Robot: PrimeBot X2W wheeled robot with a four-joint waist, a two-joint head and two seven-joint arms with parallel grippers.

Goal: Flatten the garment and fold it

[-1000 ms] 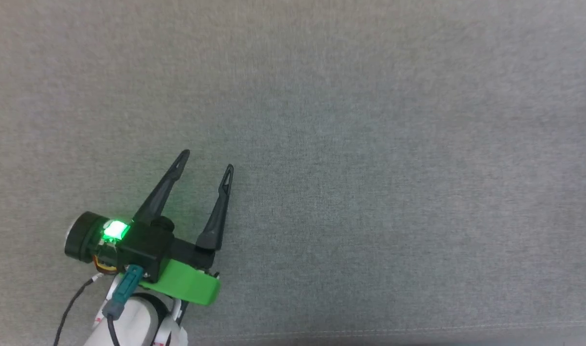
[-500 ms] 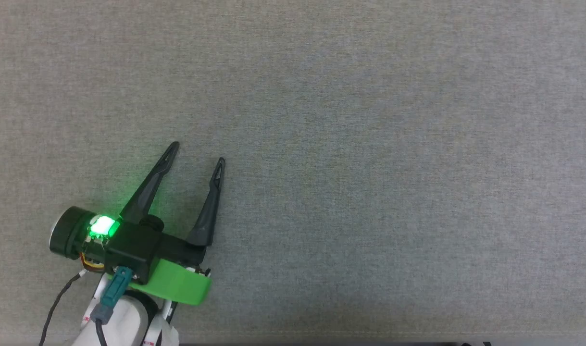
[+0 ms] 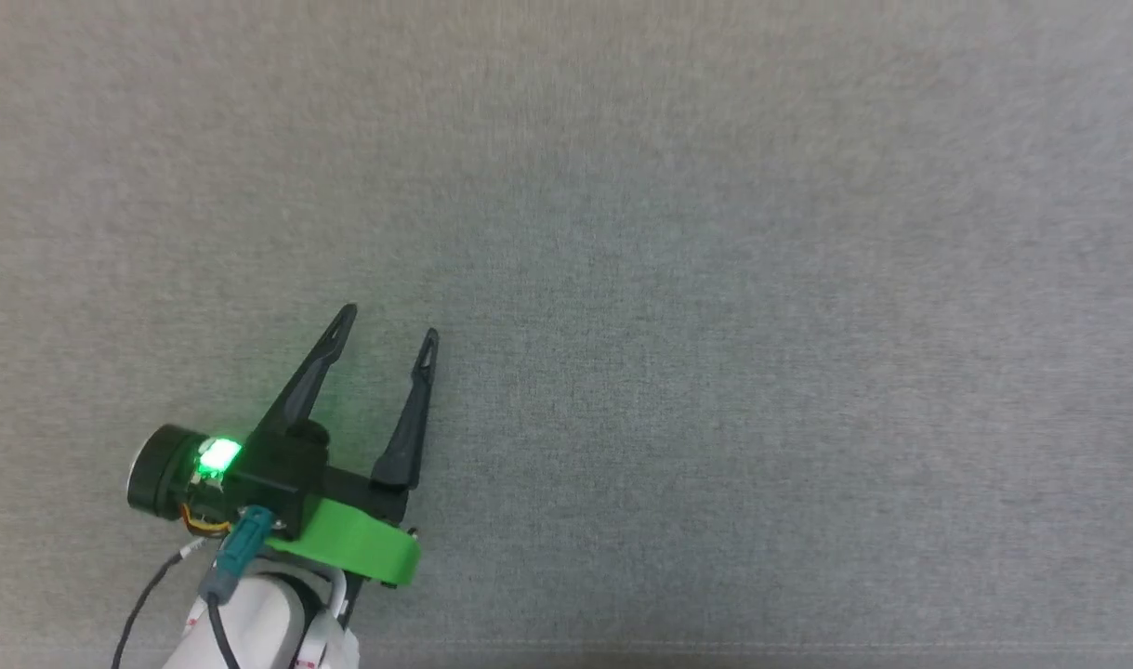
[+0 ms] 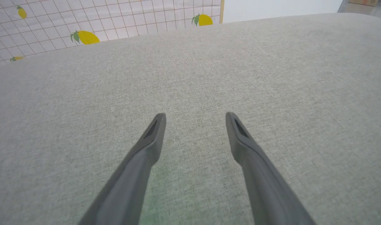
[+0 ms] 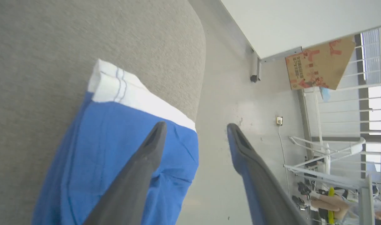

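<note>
- One broad grey upholstered surface (image 3: 715, 279) spans the head view. It has a tight, slightly fuzzy weave and lies flat, with a stitched seam along its near edge and a rounded corner in the right wrist view.
- The pale floor (image 5: 228, 93) lies beyond that corner and looks smooth and hard.
- The garment (image 5: 99, 150) is a pair of bright blue athletic shorts in thin, matte cloth. In the right wrist view it lies on the upholstery right at the rounded corner. A white hem band (image 5: 140, 97) with fine blue pinstripes crosses its far end. Soft creases pucker the blue near the edge, so it is not yet flat.
- The left gripper (image 3: 388, 322) hovers over bare upholstery at the lower left of the head view. Its long, dark, tapered fingers are spread wide with nothing between them.
  - It sits a touch lower in that view than half a second ago, close to where it was a second ago, and the spread is unchanged.
  - I cannot tell whether the arm or the camera made that small shift.
  - This arm is not working on the shorts, so I judge that flattening has not begun on this side.
- The right gripper (image 5: 195, 126) points over the shorts with its fingers apart. One finger lies across the blue fabric and the other is out over the floor. I cannot tell whether either touches the cloth.
- A small green light (image 3: 218, 455) glows on the left wrist.
</note>
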